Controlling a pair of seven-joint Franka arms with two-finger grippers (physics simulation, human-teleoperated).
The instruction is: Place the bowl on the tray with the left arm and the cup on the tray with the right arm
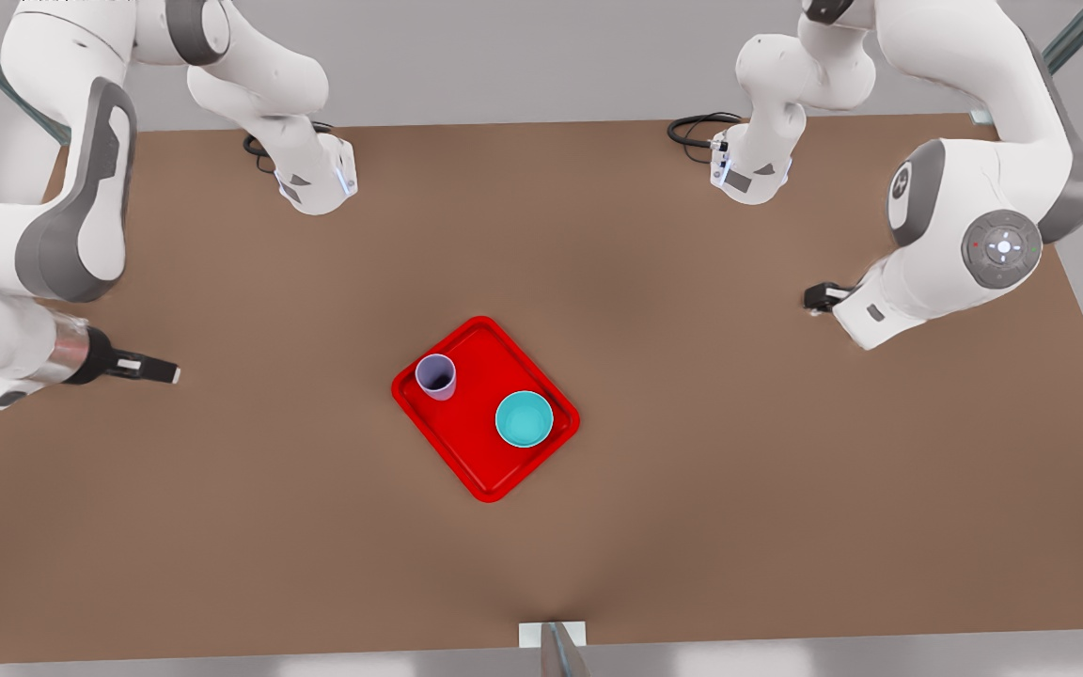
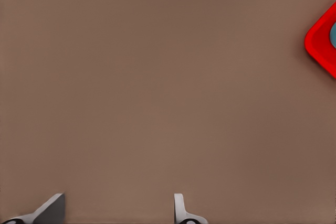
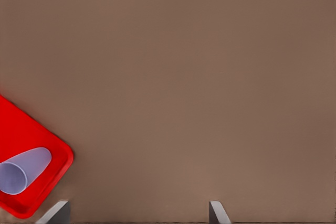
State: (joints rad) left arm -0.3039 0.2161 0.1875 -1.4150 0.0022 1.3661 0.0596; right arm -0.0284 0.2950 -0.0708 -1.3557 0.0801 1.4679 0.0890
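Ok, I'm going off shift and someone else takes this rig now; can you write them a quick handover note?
Left gripper: open, empty, over bare table at the front view's right, clear of the tray.
Right gripper: open, empty, at the front view's left, also clear of the tray.
Bowl and cup: both upright on the tray, apart from each other.
Done: both placements.
Left: nothing that I can see.

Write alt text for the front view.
A red tray sits mid-table holding an upright lavender cup and a teal bowl, side by side. The right pincer and left pincer hang open, well clear.
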